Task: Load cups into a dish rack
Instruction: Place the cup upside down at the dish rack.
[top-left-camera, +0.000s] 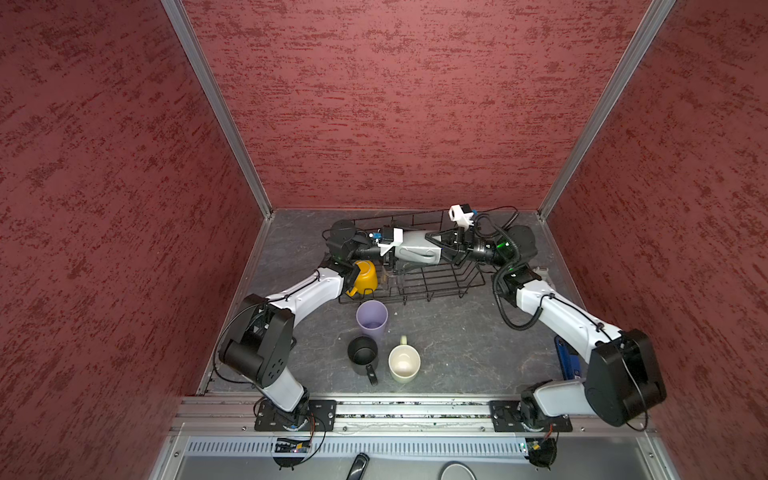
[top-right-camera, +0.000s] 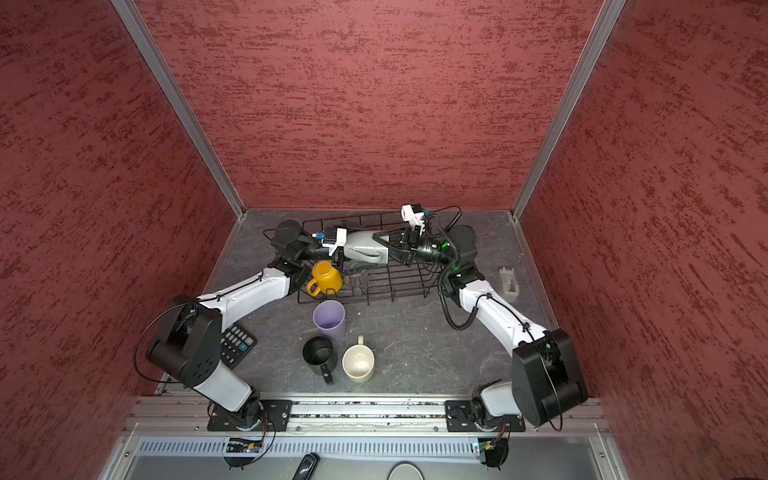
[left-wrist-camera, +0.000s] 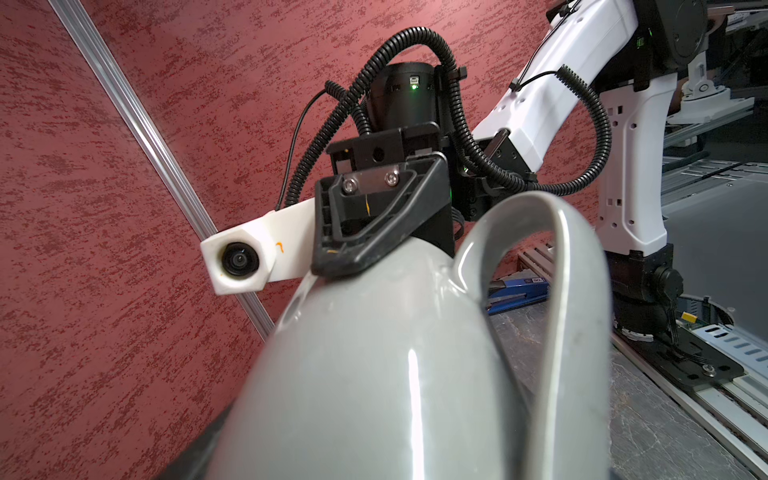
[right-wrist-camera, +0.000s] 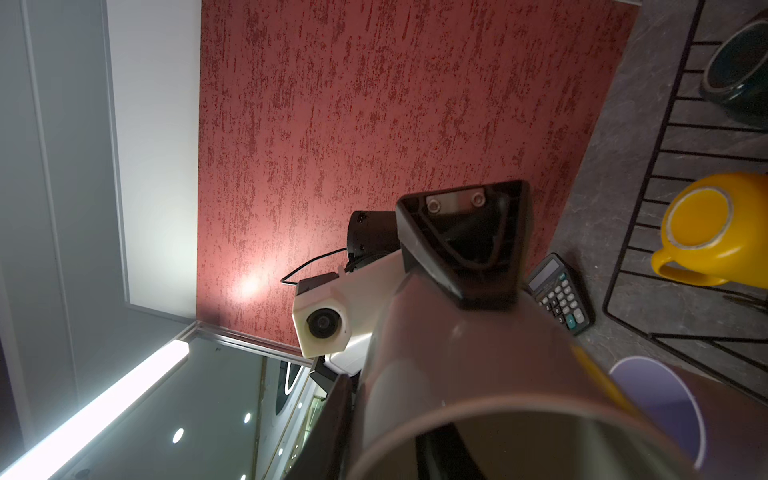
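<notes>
Mottled red walls (top-left-camera: 374, 104) enclose a dark grey stone-look tabletop (top-left-camera: 449, 340).

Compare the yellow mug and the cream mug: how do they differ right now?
The yellow mug sits inside the dish rack; the cream mug stands on the table outside it. The yellow mug is base-up, the cream mug mouth-up. Both have one handle.

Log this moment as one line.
grey mug: over rack | left gripper: gripping it | right gripper: at its other end, grip unclear | yellow mug: in rack
</notes>
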